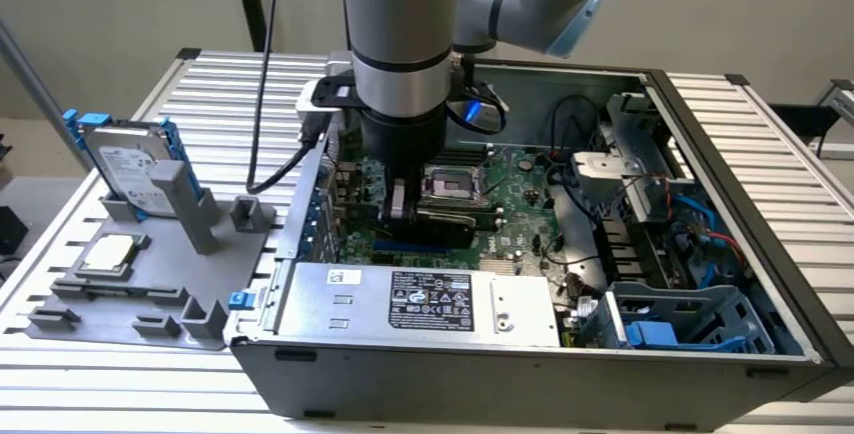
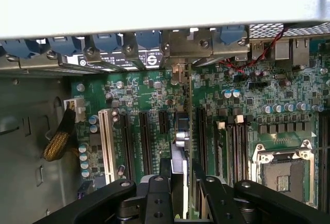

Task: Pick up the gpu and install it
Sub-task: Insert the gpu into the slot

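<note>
Nearest to me stands the open computer case, and along its near edge lies the silver power supply with its dark label facing up. Just behind that box spreads the green motherboard, and the gripper hangs low over it, down inside the case at the end of the grey arm.

From the wrist camera the gripper is clenched on the gpu: its black fingers press from either side on the thin card, which stands on edge between them. The card runs away from the fingers toward the case's rear wall, lined up along the dark expansion slots of the motherboard, with a white slot a few rows over. Its metal end reaches up toward the row of blue bracket clips on the rear wall. I cannot tell whether the card's edge is seated in a slot or just above it. The empty CPU socket sits on the board beside the gripper.

Beyond the case's side wall, on the exterior view's left, a grey fixture tray rests on the slatted table. A small square silver chip lies on it, and behind that a hard drive with blue rails stands upright.
</note>
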You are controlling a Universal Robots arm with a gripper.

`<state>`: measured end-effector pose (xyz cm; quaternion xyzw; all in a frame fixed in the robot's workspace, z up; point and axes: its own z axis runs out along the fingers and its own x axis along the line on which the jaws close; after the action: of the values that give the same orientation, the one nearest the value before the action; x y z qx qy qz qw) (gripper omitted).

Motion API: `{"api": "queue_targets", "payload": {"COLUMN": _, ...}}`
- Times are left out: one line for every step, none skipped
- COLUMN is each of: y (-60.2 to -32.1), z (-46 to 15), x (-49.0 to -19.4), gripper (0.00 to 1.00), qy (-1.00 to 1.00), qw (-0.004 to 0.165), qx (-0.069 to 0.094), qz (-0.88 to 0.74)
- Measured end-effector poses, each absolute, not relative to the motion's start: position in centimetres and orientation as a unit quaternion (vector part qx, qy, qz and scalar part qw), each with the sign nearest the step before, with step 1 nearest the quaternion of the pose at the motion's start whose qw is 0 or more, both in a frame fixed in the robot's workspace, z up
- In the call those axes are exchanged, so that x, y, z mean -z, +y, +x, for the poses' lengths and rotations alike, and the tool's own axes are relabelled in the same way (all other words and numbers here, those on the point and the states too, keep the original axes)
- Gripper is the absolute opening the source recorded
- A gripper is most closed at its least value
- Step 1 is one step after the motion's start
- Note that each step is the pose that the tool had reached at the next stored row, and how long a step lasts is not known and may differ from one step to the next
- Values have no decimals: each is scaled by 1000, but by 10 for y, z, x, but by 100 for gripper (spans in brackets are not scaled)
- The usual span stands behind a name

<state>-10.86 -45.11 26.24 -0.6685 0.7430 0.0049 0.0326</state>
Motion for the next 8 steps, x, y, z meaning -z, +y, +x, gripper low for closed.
{"api": "queue_targets", "payload": {"y": -450, "z": -109, "x": -262, "gripper": 27, "qy": 743, "qw": 33, "qx": -5, "qz": -669}}
{"api": "queue_targets", "payload": {"y": -449, "z": -109, "x": -262, "gripper": 27, "qy": 743, "qw": 32, "qx": -5, "qz": -669}}
{"api": "queue_targets", "payload": {"y": -449, "z": -109, "x": -262, "gripper": 27, "qy": 743, "qw": 32, "qx": -5, "qz": -669}}
{"api": "queue_targets", "payload": {"y": -449, "z": -109, "x": -262, "gripper": 27, "qy": 743, "qw": 32, "qx": -5, "qz": -669}}
{"api": "queue_targets", "payload": {"y": -449, "z": -109, "x": -262, "gripper": 27, "qy": 743, "qw": 32, "qx": -5, "qz": -669}}
{"api": "queue_targets", "payload": {"y": -449, "z": -109, "x": -262, "gripper": 27, "qy": 743, "qw": 32, "qx": -5, "qz": -669}}
{"api": "queue_targets", "payload": {"y": -449, "z": -109, "x": -262, "gripper": 27, "qy": 743, "qw": 32, "qx": -5, "qz": -669}}
{"api": "queue_targets", "payload": {"y": -449, "z": -109, "x": -262, "gripper": 27, "qy": 743, "qw": 32, "qx": -5, "qz": -669}}
